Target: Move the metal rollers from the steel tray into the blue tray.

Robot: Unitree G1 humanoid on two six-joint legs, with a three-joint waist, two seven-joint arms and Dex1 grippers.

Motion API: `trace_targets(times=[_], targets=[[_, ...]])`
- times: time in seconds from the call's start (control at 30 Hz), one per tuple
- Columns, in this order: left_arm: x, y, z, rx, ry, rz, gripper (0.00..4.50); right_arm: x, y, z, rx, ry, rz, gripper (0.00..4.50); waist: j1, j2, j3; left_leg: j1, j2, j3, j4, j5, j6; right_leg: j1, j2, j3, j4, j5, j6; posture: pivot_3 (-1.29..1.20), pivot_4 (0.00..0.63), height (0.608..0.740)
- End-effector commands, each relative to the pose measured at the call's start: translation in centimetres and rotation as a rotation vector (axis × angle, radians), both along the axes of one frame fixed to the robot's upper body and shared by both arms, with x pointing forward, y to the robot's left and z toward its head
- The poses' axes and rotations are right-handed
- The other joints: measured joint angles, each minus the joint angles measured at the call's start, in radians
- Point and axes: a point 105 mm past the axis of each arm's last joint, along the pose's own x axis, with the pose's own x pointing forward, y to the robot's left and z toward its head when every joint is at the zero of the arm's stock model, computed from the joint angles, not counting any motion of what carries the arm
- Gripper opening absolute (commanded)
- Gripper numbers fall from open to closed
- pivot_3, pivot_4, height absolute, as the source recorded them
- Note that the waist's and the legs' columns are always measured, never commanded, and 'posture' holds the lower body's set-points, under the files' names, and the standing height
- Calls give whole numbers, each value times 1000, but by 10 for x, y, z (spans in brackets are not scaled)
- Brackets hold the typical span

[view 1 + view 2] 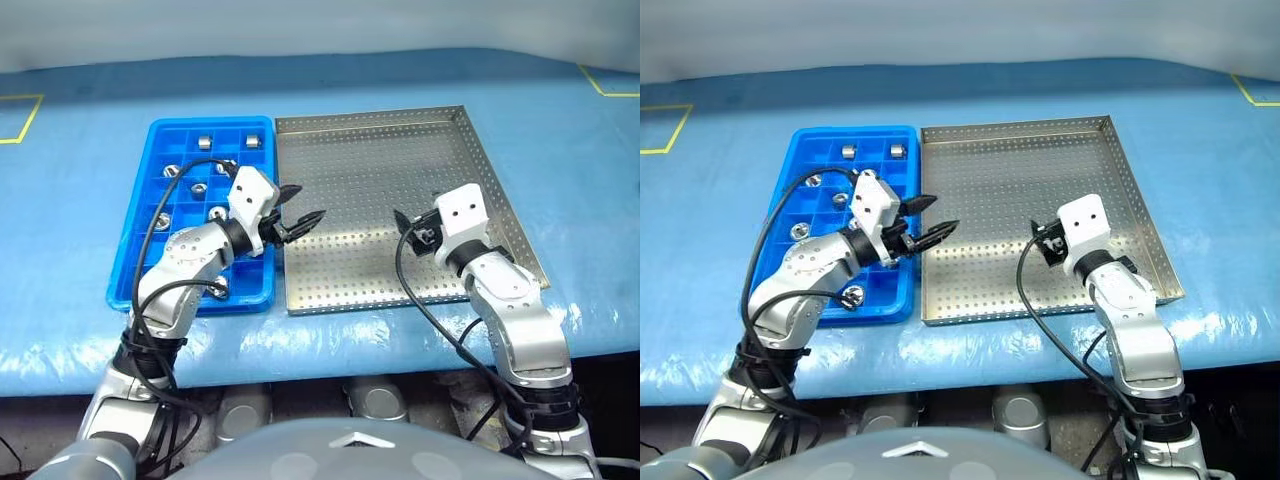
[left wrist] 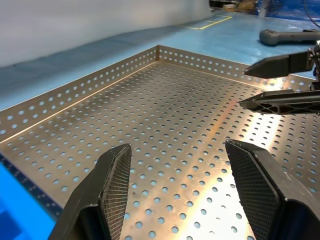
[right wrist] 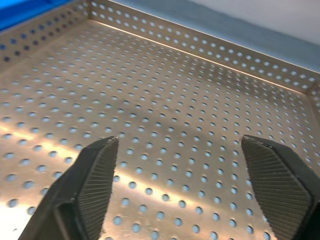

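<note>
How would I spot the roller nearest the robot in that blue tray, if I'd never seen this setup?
Start at the big steel tray on the blue tabletop; the blue tray lies against its left side. Follow the blue tray to its front row, closest to the robot. There, beside the left arm's cable, lies one shiny metal roller, apart from the other rollers, which sit further back.
</note>
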Motion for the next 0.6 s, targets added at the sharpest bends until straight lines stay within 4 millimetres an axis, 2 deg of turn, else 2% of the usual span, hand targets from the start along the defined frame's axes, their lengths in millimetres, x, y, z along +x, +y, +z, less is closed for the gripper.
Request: trace_targets(times=[0.03,0.13,0.3,0.6], targets=[[3,-1,6,8,-51,-2,3290,0,3,19,-3,-79,16,4473,-1,0,0,0,0,0,1,0,0,0,0,0,0,0,0,-160,150,740],[5,-1,4,33,-65,3,3290,2,2,17,-37,-72,12,4473,-1,0,0,0,0,0,1,0,0,0,0,1,0,1,1,-161,150,740],[11,8,6,21,-76,54,3290,2,2,20,9,-72,25,4473,1,0,0,0,0,0,0,0,0,0,0,1,0,0,1,-142,150,740],[4,12,4,39,-57,39,3290,3,5,18,24,-57,65,4473,4,0,0,0,0,0,0,0,1,0,0,1,-1,0,1,-130,150,740]])
